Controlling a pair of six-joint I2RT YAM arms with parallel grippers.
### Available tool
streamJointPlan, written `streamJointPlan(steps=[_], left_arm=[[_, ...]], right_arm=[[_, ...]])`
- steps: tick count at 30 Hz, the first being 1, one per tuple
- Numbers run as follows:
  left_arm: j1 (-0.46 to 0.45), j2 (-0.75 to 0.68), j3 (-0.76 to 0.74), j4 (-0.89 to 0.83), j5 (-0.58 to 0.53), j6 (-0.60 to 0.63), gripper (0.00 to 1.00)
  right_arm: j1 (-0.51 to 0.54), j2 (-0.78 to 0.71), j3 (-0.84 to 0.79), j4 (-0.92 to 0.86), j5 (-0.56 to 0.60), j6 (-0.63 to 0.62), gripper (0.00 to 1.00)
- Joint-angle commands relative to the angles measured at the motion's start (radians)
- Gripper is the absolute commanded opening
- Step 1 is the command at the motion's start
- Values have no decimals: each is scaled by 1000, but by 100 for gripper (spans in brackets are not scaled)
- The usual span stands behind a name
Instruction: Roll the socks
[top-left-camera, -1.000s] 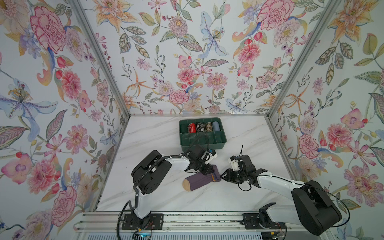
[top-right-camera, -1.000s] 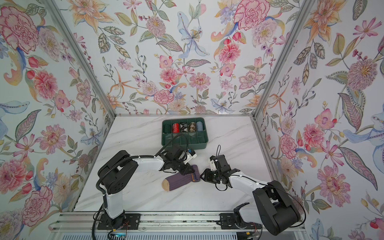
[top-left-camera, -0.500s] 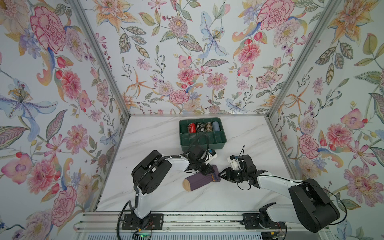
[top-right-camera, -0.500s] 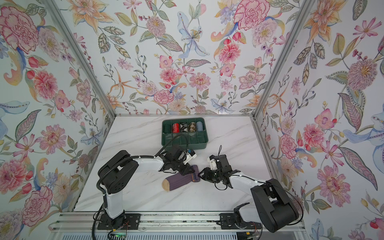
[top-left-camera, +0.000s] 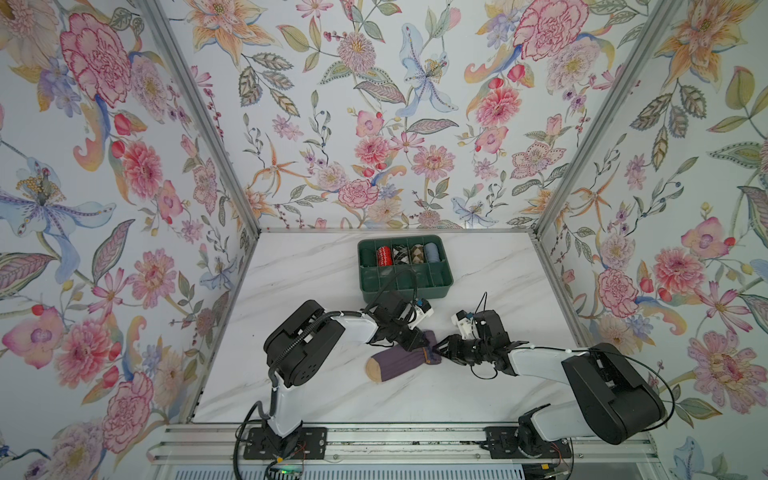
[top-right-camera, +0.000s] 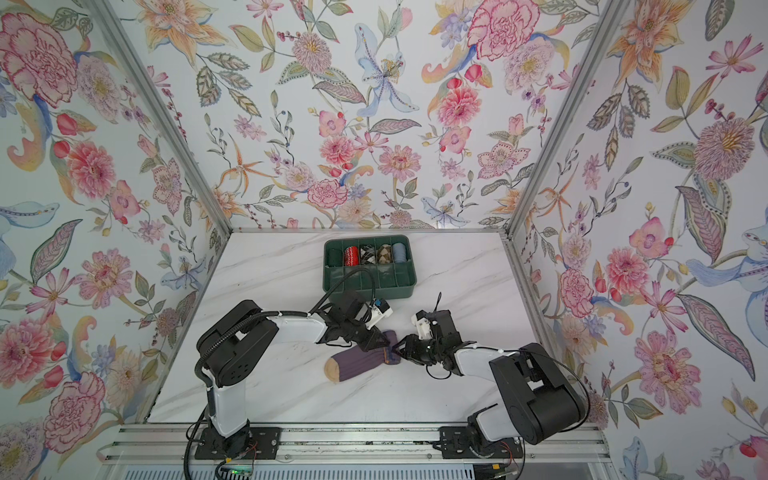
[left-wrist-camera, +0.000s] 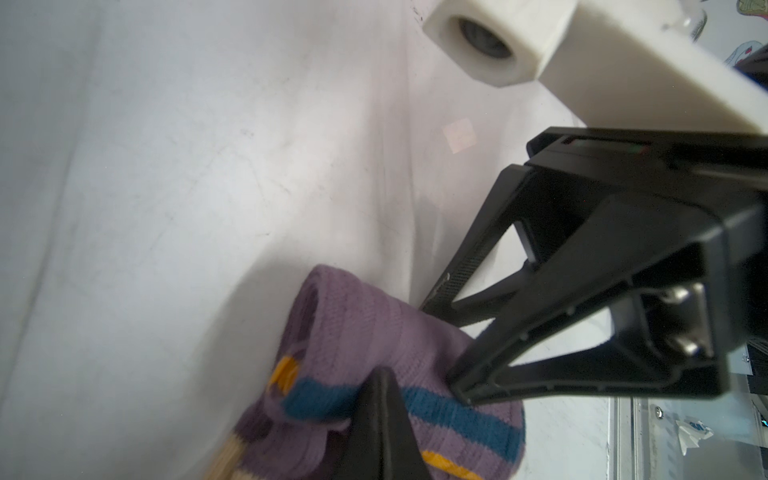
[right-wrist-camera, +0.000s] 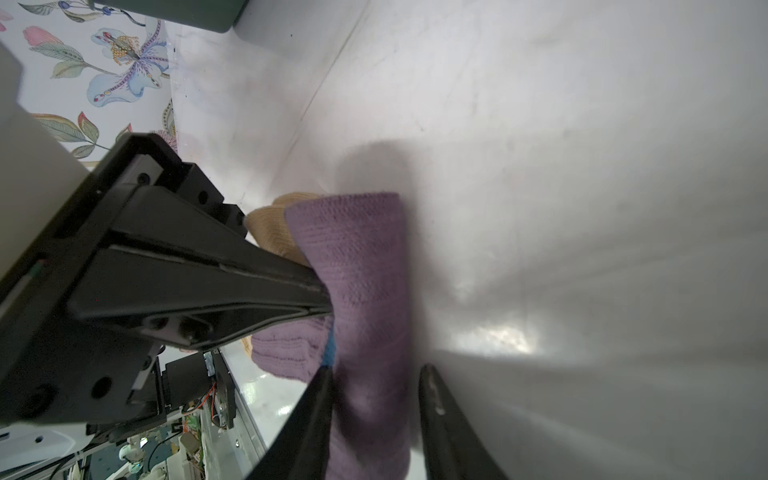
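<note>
socks: the dusty-purple ribbed socks (top-left-camera: 399, 362) lay on the white marble bench (top-left-camera: 311, 282), a little toward 6 o'clock from bench centre in both top views (top-right-camera: 358, 365). Long axis ran from 8 to 2 o'clock.
toe: the tan toe (top-left-camera: 372, 371) sat at the 8 o'clock end, flat on the bench, apart from both tools.
cuff: the cuff end (left-wrist-camera: 365, 328) sat at 2 o'clock, bunched and doubled over. Teal and orange stripes showed in the left wrist view.
left tool: the left tool (top-left-camera: 420, 344) reached in from 10 o'clock and was clenched on a pinch of cuff knit. In the right wrist view its jaws met, with purple fabric wrapped at the tip.
right tool: the right tool (top-left-camera: 436, 353) came in from 3 o'clock, released, with its jaws parted and straddling the cuff end. One finger (right-wrist-camera: 316, 415) lay against the knit, the other (right-wrist-camera: 440, 415) just beside it. Not clamped.
tool spacing: the two tips sat just beside each other at the cuff.
bin: the green divided bin (top-left-camera: 440, 291) stood at 12 o'clock from the socks, near the back of the bench.
bin contents: the back row held a red patterned roll (top-left-camera: 383, 256), two argyle rolls (top-left-camera: 399, 254) and a light-blue roll (top-left-camera: 431, 251).
walls: floral wallpaper (top-left-camera: 374, 124) covered three sides.
</note>
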Motion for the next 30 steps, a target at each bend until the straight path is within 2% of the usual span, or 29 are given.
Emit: streamJointPlan(steps=[1, 12, 14, 21, 30], left_arm=[[4, 63, -47, -105, -35, 1, 0], [7, 71, -54, -86, -20, -10, 0], [7, 72, -52, -85, -20, -10, 0], [8, 58, -49, -92, -19, -13, 0], [10, -13, -45, -151, -46, 4, 0]], right_arm=[[3, 37, -23, 14, 11, 16, 37], [28, 108, -18, 53, 5, 27, 34], [31, 107, -16, 50, 8, 22, 31], [66, 56, 25, -68, 97, -38, 9], [97, 10, 102, -271, 233, -116, 3]])
